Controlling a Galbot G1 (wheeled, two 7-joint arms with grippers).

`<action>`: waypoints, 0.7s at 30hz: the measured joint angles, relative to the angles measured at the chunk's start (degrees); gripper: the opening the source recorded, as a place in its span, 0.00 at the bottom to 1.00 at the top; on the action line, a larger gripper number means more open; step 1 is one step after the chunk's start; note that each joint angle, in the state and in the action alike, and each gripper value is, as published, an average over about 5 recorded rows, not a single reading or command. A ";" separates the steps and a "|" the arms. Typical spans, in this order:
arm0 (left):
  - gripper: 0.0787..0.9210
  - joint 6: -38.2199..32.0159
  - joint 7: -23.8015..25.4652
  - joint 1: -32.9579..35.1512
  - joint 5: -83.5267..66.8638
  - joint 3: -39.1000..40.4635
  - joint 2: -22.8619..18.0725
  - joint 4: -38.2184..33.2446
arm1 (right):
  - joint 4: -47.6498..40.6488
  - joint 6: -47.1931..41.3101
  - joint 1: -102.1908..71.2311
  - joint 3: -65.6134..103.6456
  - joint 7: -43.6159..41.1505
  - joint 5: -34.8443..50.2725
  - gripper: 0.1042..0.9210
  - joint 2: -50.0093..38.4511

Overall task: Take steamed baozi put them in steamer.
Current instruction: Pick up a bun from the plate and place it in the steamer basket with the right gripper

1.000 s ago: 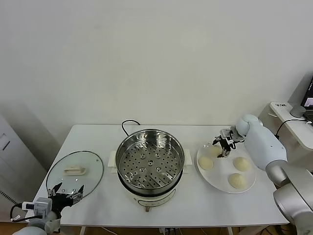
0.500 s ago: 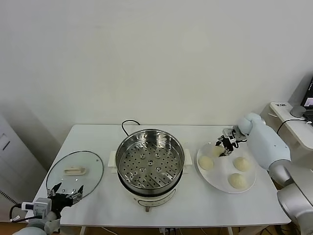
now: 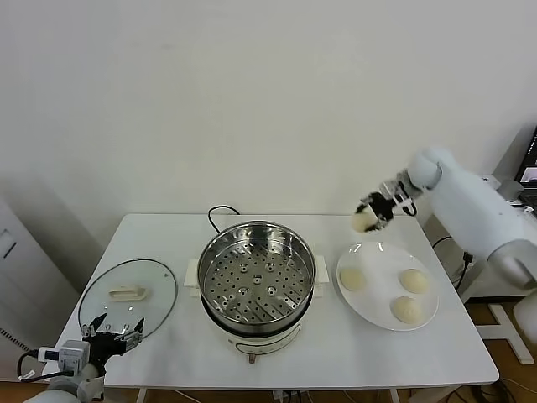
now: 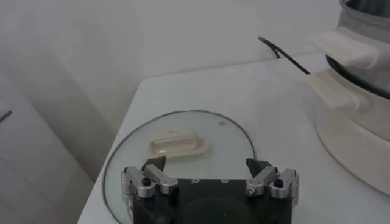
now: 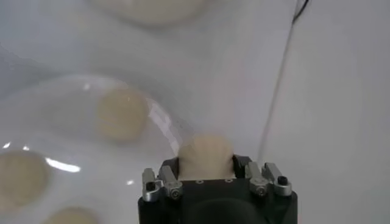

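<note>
My right gripper [image 3: 372, 215] is shut on one cream-white steamed baozi [image 3: 363, 222], lifted above the far left rim of the white plate [image 3: 375, 311]. In the right wrist view the same baozi [image 5: 206, 157] sits clamped between the fingers of the right gripper [image 5: 207, 165]. Three more baozi lie on the plate: one at its left [image 3: 353, 280], one at its right [image 3: 414, 280], one at its front [image 3: 407, 310]. The shiny steel steamer [image 3: 257, 273] stands mid-table with its perforated tray bare. My left gripper [image 3: 116, 329] waits open at the front left table corner, over the glass lid.
A round glass lid with a white knob [image 3: 127, 294] lies flat at the table's front left, also in the left wrist view [image 4: 180, 143]. A black cable [image 3: 220, 210] runs behind the steamer. A side table with gear [image 3: 503, 201] stands to the right.
The right gripper has risen off the plate with a baozi and shifted slightly left toward the steamer. The left arm has stayed put.
</note>
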 measured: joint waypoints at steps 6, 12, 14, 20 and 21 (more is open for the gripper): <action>0.88 -0.05 -0.01 -0.01 0.19 0.08 0.15 0.01 | 2.00 7.07 5.98 -5.06 -1.18 4.34 0.56 5.29; 0.88 -0.17 -0.01 0.36 0.91 0.16 0.39 0.01 | 4.37 13.65 8.88 -8.39 -1.71 5.77 0.56 10.39; 0.88 -0.26 -0.01 0.51 1.05 0.20 0.36 0.01 | 5.47 15.32 9.34 -9.34 -1.82 5.70 0.56 11.50; 0.88 -0.44 -0.01 1.02 1.68 0.45 -0.03 -0.12 | 10.17 18.83 9.58 -11.62 -2.08 4.32 0.56 13.03; 0.88 -0.45 -0.01 1.09 1.78 0.48 -0.08 -0.21 | 11.06 19.26 9.46 -11.80 -2.10 3.91 0.56 13.09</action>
